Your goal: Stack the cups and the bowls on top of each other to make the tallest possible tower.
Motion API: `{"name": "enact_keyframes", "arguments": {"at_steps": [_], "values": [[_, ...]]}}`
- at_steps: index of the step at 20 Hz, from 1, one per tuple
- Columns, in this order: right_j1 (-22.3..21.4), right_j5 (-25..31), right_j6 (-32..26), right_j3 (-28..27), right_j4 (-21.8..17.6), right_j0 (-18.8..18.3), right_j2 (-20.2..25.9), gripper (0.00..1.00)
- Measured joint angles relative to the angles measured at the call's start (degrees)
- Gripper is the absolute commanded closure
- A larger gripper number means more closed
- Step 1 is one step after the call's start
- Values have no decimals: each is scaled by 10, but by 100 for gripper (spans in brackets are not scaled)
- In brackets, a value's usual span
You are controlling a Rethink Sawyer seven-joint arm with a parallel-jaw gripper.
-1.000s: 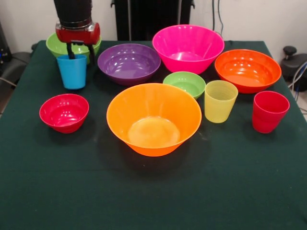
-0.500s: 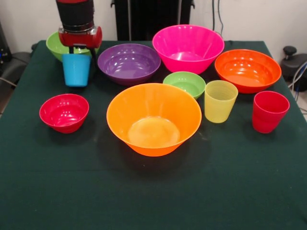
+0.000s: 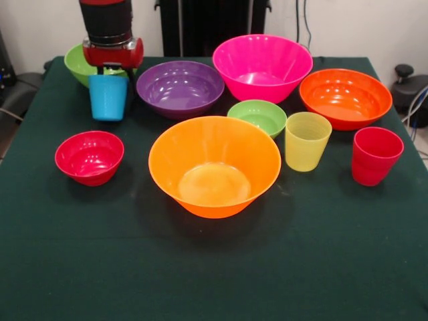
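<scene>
My gripper (image 3: 112,75) is shut on the rim of the blue cup (image 3: 108,100) at the back left and holds it upright a little above the table. The yellow-green cup (image 3: 307,142) and the red cup (image 3: 375,156) stand at the right. The bowls stand apart from one another: lime green (image 3: 75,62) behind the gripper, purple (image 3: 179,87), pink (image 3: 262,67), red-orange (image 3: 345,97), small green (image 3: 257,117), small red (image 3: 89,157) and big orange (image 3: 214,166) in the middle. No tower is in view; nothing is nested.
The dark green table (image 3: 214,267) has open cloth along its front half. Beyond the table's right edge sit dark equipment and cables (image 3: 408,87).
The blue cup in my gripper has shifted slightly to the right. The other cups and bowls have not moved.
</scene>
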Motion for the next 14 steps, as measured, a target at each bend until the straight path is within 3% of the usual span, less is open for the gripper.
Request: {"name": "enact_keyframes", "arguments": {"at_steps": [14], "values": [[-2, -4, 0, 0, 0, 1, 3, 0]]}}
